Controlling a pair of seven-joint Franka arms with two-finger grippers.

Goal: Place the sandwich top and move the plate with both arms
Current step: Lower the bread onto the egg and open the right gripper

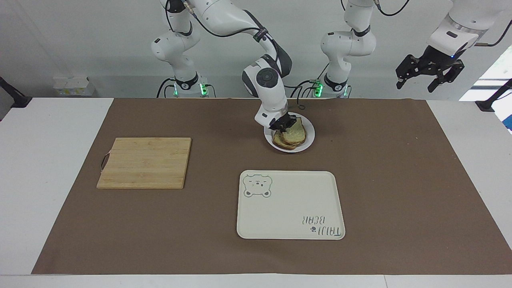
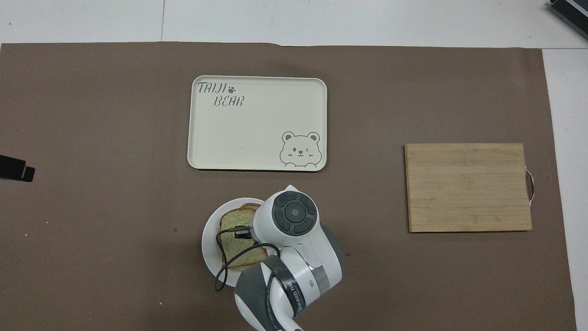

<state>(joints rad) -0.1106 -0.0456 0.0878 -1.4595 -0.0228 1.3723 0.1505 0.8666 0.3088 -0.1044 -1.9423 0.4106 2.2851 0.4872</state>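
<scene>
Sandwich top (image 1: 295,135) flat, rounded end tray-ward (image 1: 291,205)

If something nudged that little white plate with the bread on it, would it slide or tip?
Probably slide: the plate sits flat on the brown mat. A push on its raised rim might tilt it. The stacked bread looks offset, so it could shift.

Right arm (image 1: 269,86) bent low over the plate (image 1: 308,141), blocking its robot-side rim, tray (image 1: 290,205) lying just beside the plate (farther from the robots), cutting board (image 1: 145,162) well apart toward the right arm's end, brown worktop (image 1: 400,168) open toward the left arm's end.
</scene>
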